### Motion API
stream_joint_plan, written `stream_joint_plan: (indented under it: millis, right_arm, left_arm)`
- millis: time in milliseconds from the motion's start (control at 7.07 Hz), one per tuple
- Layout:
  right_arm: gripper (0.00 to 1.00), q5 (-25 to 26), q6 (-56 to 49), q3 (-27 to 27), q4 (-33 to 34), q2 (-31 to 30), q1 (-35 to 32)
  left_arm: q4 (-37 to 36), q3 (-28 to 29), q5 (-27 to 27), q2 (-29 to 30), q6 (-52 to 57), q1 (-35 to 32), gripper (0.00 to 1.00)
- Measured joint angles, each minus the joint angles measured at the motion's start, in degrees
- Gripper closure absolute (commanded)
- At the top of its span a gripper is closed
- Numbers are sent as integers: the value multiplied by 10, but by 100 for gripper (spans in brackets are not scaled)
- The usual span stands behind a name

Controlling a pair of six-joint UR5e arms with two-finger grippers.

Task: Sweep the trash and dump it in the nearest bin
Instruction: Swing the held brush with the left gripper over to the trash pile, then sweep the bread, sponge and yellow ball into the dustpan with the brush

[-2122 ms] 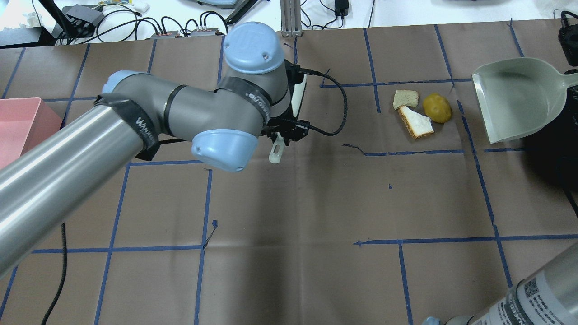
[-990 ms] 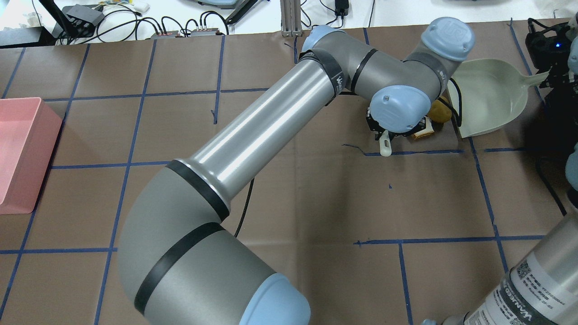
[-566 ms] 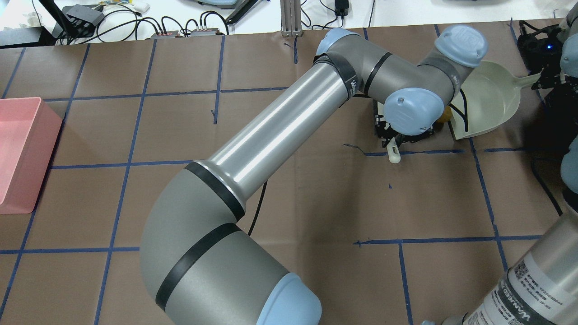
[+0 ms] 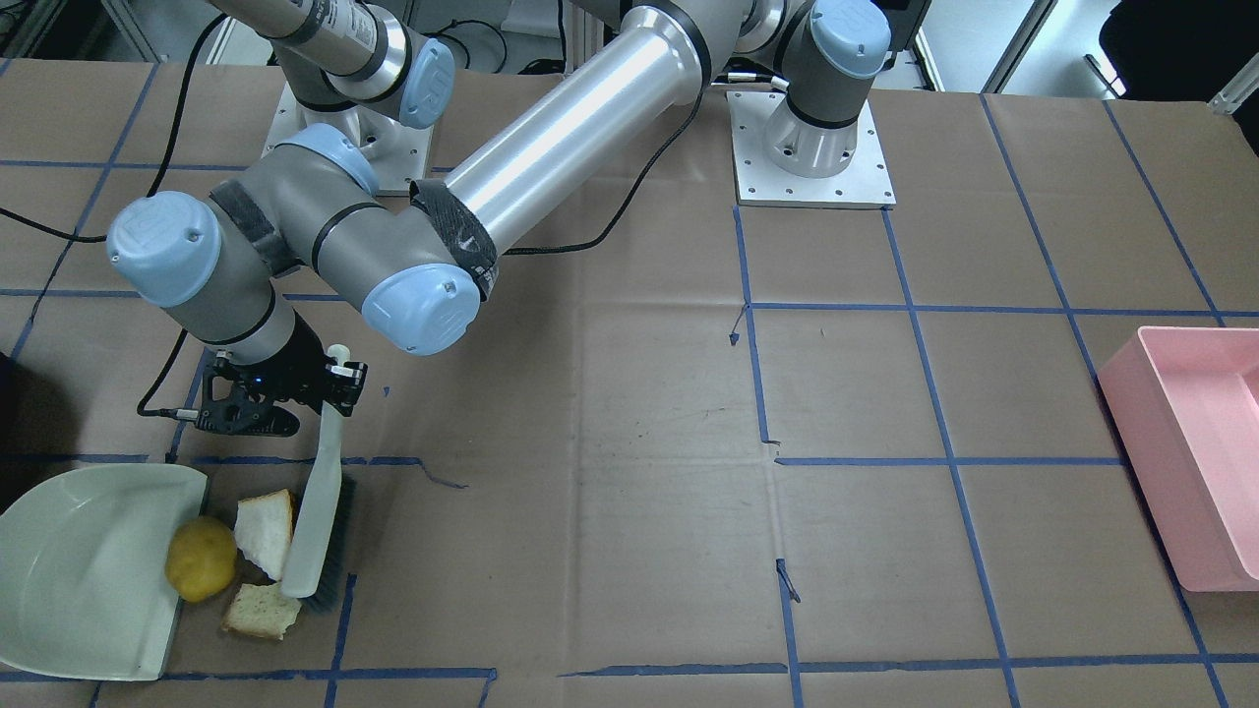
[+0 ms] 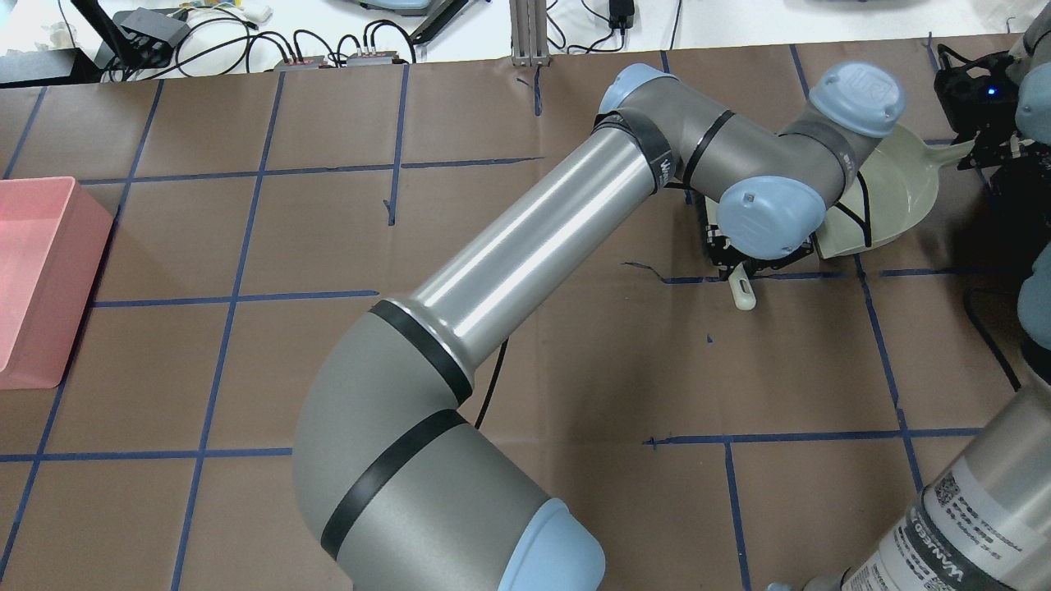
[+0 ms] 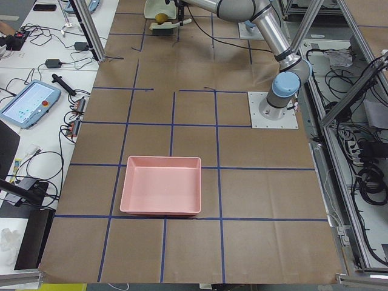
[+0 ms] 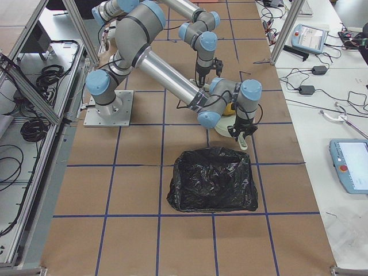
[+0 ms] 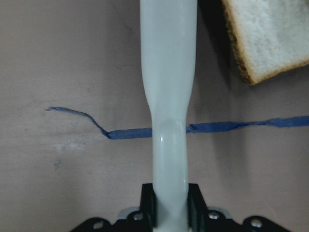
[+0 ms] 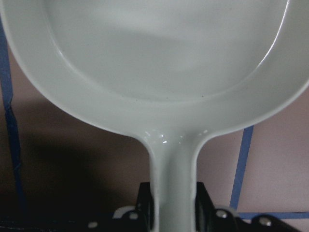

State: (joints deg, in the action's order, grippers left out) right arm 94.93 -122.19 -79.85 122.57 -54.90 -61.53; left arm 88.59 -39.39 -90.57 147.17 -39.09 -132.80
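In the front-facing view the yellow lemon-like lump (image 4: 200,559) lies at the lip of the pale green dustpan (image 4: 84,575). The white bread slice (image 4: 266,529) and the tan bread chunk (image 4: 261,612) lie between the lump and the brush (image 4: 317,536), whose bristles touch them. My left gripper (image 4: 334,385) is shut on the brush handle (image 8: 169,96). My right gripper (image 9: 173,203) is shut on the dustpan handle (image 9: 173,169). In the overhead view my left arm hides the scraps; the dustpan (image 5: 903,185) shows.
A pink bin (image 4: 1205,442) stands at the far end of the table on my left, also in the overhead view (image 5: 37,279). A black-bagged bin (image 7: 213,181) sits in front of the dustpan in the exterior right view. Blue tape lines cross the brown table cover.
My left arm has swung right from the table's middle to the scraps, carrying the brush. The dustpan has moved left toward the scraps.
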Motion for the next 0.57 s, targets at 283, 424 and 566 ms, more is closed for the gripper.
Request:
stream_joint_plan:
  millis: [283,424,566]
  right_arm:
    - [100,0,0,0,-6,0,0]
    - [100,-1,-1,1,-7,0,0]
    - [100,-1,0,1,-7,0,0]
  left_arm:
    - [-25,4,52,8,-9,-5,100]
    - [-45,5,79,12,-10,-7,100]
    - [-79,5,116,18,-10,-9,100]
